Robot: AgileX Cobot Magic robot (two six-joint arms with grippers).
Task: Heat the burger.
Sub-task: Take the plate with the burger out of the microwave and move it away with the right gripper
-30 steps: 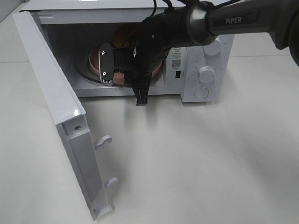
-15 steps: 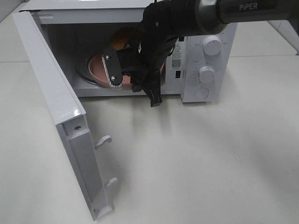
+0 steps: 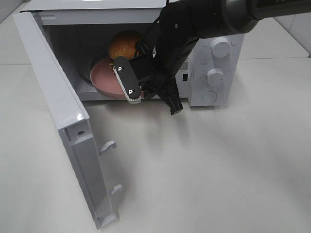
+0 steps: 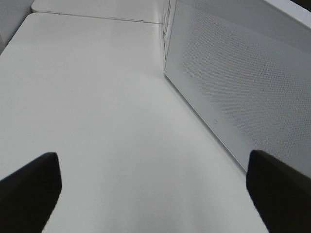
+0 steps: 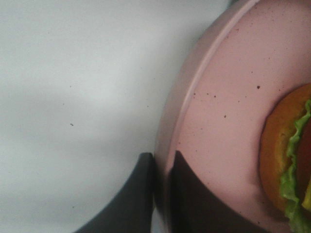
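Pinching the rim of the plate (image 5: pixel 228 111), the right gripper (image 5: pixel 163 194) has its 2 dark fingers (image 5: pixel 133 199) pressed together on the pink edge, 1 finger outside the rim and 1 on the plate's upper face. Just past those fingertips, further in across the plate, sits the burger (image 5: pixel 291 160): brown bun and green lettuce show at the edge of the wrist view, well inside the rim and apart from the fingers.

From the high camera the right gripper (image 3: pixel 137 92) reaches into the mouth of the microwave (image 3: pixel 214 53), whose door (image 3: pixel 58 111) stands swung wide (2 latch hooks stick out from its inner edge). Beyond the gripper, deeper in the cavity, the burger (image 3: pixel 125 44) shows its domed golden bun above the plate (image 3: pixel 104 75). Whether the plate rests on the cavity floor or hangs clear of it cannot be told.

The left gripper (image 4: pixel 155 189) has its fingers (image 4: pixel 29 189) spread wide over the white table (image 4: pixel 97 97), holding nothing. Ahead of it and to one side stands the mesh-patterned outer face of the door (image 4: pixel 243 82).
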